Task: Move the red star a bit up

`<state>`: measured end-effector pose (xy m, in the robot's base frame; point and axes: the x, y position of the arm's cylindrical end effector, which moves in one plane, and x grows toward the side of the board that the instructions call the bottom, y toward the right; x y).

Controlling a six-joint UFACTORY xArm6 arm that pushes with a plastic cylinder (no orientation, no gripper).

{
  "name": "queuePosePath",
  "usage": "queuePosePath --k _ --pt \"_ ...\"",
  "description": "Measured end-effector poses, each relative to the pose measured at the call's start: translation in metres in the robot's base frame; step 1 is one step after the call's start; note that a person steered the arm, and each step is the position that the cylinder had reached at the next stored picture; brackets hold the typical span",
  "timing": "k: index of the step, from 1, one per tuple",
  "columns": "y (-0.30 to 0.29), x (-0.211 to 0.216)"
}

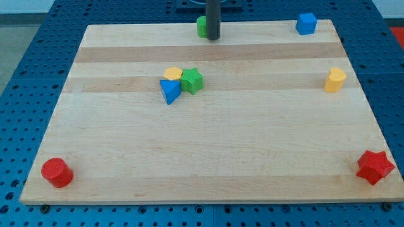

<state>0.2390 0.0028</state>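
Observation:
The red star point(375, 166) lies at the board's bottom right corner, close to the right edge. My tip point(213, 38) is at the top middle of the board, far from the star, right beside a green block point(201, 26) that the rod partly hides.
A yellow block point(173, 74), a green star-like block point(192, 81) and a blue triangular block point(169, 91) cluster left of centre. A blue cube point(307, 23) sits at the top right, a yellow block point(335, 80) at the right, and a red cylinder point(57, 172) at the bottom left.

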Motion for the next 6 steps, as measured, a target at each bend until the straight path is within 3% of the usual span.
queuePosePath --k 1,2,4,5,6 --pt "-0.002 0.009" --pt "-0.005 0.054" --pt "0.109 0.146" --pt "0.104 0.189" --pt "0.104 0.189"
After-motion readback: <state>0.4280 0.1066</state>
